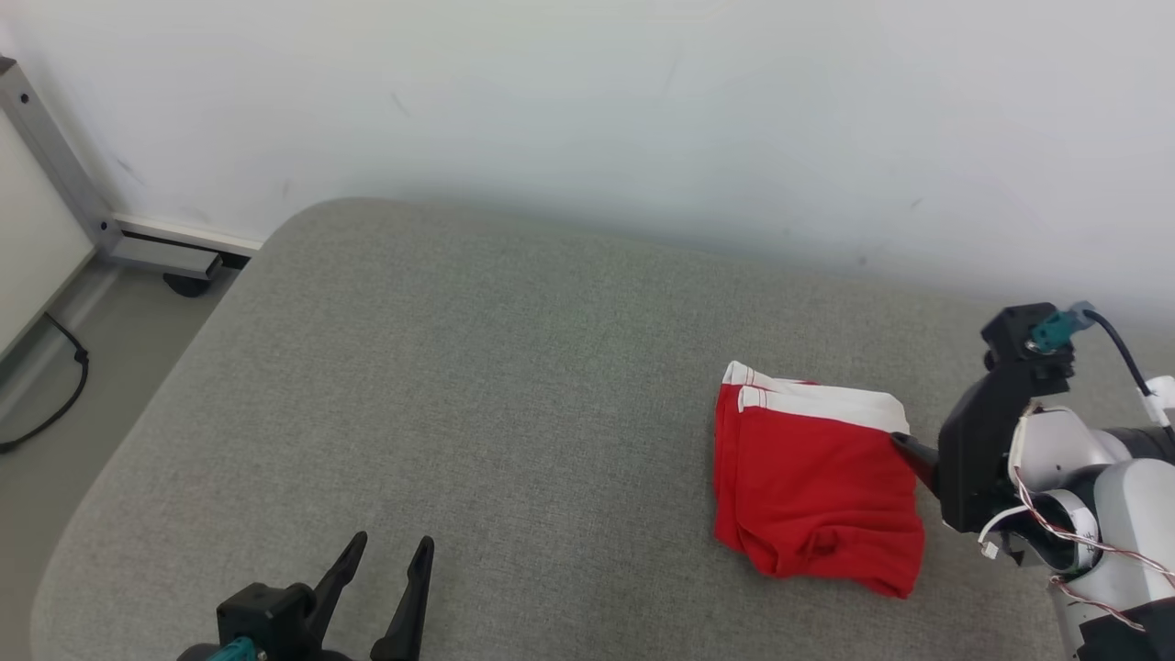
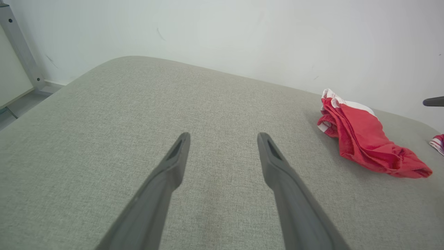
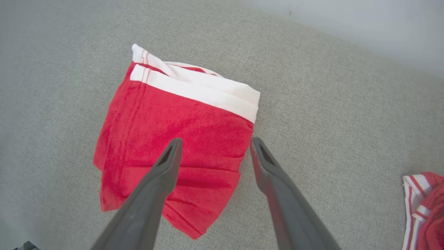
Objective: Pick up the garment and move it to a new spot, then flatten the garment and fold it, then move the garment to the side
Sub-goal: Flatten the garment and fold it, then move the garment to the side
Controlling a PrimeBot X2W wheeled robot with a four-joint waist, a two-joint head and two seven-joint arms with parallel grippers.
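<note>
The garment is a pair of red shorts with a white waistband, lying folded on the right part of the grey padded table. My right gripper hovers at the garment's right edge. In the right wrist view my right gripper is open, its fingers spread above the red cloth and holding nothing. My left gripper stands open near the table's front edge, far left of the garment. In the left wrist view my left gripper is over bare fabric, with the garment off to the right.
A second red and white striped cloth lies at the table's far right edge, also seen in the left wrist view. A white wall runs behind the table. A metal frame post and a black cable are on the floor at left.
</note>
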